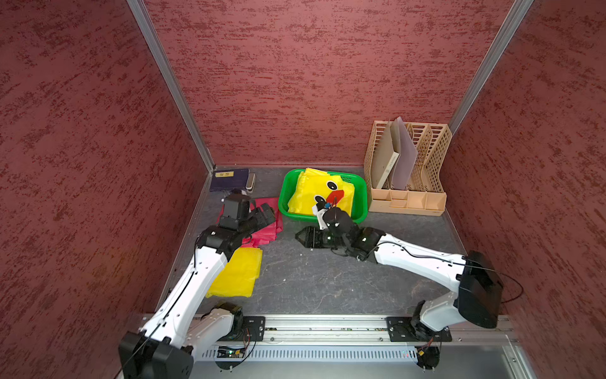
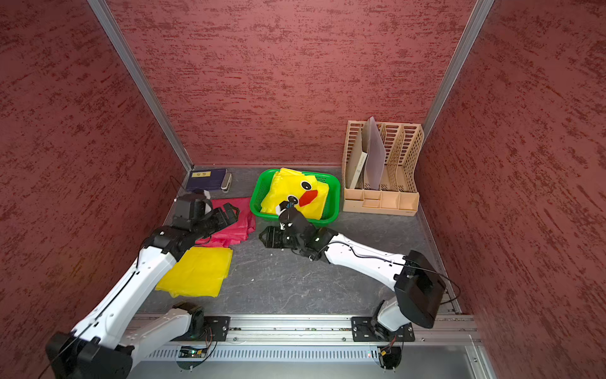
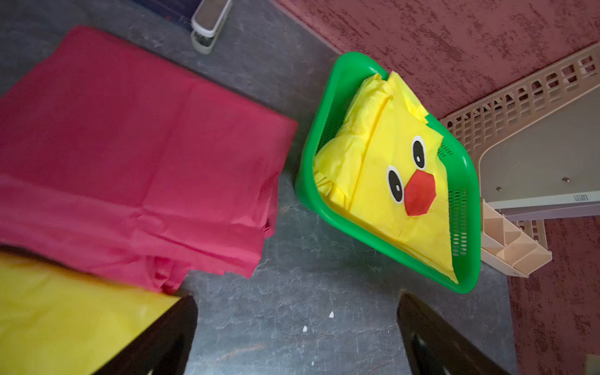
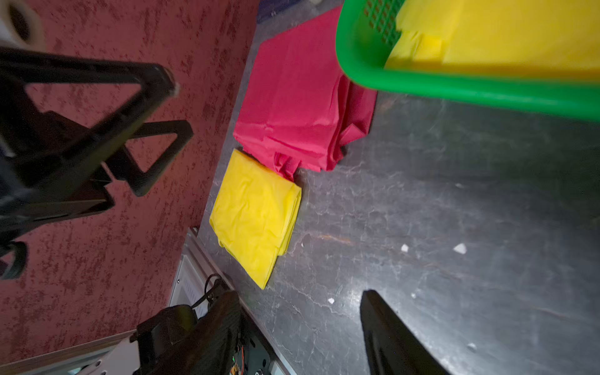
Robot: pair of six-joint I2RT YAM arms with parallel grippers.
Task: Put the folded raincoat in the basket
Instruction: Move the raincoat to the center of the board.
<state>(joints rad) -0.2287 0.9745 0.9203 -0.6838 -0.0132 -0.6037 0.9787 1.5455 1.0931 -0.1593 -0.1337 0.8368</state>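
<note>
Both claws gape empty: left gripper (image 1: pixel 271 214) beside the basket (image 1: pixel 282 197), right gripper (image 1: pixel 297 237) just before it; the folded raincoat (image 1: pixel 311 187) seemingly lies fully inside.

Three folded raincoats (image 1: pixel 313 188), one green basket (image 1: pixel 284 197), one file rack (image 1: pixel 437 154)

I see a green basket (image 1: pixel 284 197), yellow raincoat (image 1: pixel 311 188) with black-and-white eyes and red beak, crimson sheet (image 3: pixel 130 146), plain yellow sheet (image 1: pixel 237 275), beige rack (image 1: pixel 433 154), grey veined table (image 1: pixel 328 279)
</note>
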